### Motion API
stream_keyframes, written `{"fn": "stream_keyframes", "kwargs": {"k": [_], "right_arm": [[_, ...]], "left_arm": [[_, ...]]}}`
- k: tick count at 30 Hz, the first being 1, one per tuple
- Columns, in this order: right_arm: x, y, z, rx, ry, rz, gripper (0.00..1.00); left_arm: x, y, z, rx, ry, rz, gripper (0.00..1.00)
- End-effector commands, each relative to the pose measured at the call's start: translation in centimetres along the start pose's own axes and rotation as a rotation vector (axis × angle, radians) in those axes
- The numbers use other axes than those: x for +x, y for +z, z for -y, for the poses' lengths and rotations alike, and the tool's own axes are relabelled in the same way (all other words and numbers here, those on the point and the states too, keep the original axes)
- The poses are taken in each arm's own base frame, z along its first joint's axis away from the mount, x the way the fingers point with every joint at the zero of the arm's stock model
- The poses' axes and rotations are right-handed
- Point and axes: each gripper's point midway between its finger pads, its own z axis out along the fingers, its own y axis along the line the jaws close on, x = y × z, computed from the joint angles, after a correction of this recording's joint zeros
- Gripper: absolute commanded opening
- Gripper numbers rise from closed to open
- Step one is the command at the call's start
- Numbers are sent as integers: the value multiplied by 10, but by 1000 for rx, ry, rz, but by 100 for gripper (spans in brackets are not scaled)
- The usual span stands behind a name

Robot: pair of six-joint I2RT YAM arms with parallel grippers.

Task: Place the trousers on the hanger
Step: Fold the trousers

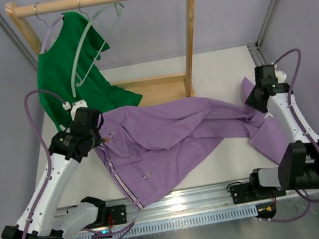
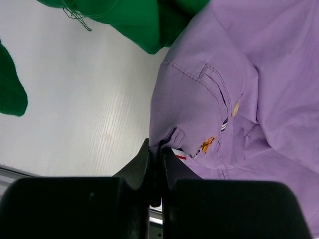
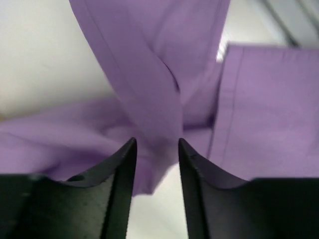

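Observation:
The lilac trousers (image 1: 174,135) lie spread across the middle of the table, waistband to the left and legs trailing right. My left gripper (image 1: 102,136) is shut on the waistband corner; in the left wrist view the closed gripper (image 2: 159,149) pinches a fold of the trousers (image 2: 239,74) near a small striped tag. My right gripper (image 1: 252,97) is over the leg end. In the right wrist view the gripper (image 3: 156,144) is open, and a twisted fold of the trousers (image 3: 149,74) sits between the parted fingers. The pale grey-green hanger (image 1: 89,39) hangs empty on the rack.
A wooden clothes rack (image 1: 190,36) stands at the back of the table. A dark green T-shirt (image 1: 66,67) hangs on a lavender hanger at its left end, its hem reaching the table by my left gripper, and it shows in the left wrist view (image 2: 134,20). A metal rail (image 1: 184,197) runs along the near edge.

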Motion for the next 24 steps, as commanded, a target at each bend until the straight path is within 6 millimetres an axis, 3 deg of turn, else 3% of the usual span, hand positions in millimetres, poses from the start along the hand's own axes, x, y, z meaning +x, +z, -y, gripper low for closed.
{"fn": "stream_keyframes", "kwargs": {"k": [1, 3, 7, 9, 10, 11, 13, 14, 16, 17, 19, 20, 24], "right_arm": [[41, 27, 9, 14, 56, -116, 45], [36, 19, 8, 12, 40, -126, 54], [-22, -7, -19, -91, 44, -21, 68], [-41, -3, -25, -107, 66, 7, 69], [-60, -6, -32, -119, 69, 43, 69], [-62, 11, -36, -97, 61, 25, 69], [-83, 21, -45, -94, 32, 47, 70], [-77, 42, -43, -50, 11, -2, 70], [-87, 55, -46, -27, -19, -11, 70], [-81, 72, -47, -10, -33, -36, 70], [-81, 85, -48, -4, -51, -47, 71], [-72, 103, -40, 50, -72, -84, 71], [-56, 132, -33, 99, -87, -158, 70]], "left_arm": [[-14, -8, -5, -10, -10, 45, 0], [-15, -8, -3, 3, -10, 47, 0], [-17, -8, 0, 12, -12, 51, 0], [-16, -7, 2, 18, -7, 45, 0], [-16, -6, 4, 28, -9, 48, 0], [-16, -6, 5, 36, -7, 48, 0], [-14, -6, 8, 56, -8, 45, 0], [-13, -6, 9, 60, -6, 42, 0], [-14, -7, 8, 57, -6, 40, 0], [-14, -7, 8, 57, -6, 40, 0], [-14, -8, 8, 59, -8, 37, 0], [-14, -8, 8, 60, -12, 39, 0], [-10, -6, 10, 69, -21, 33, 0]]}}
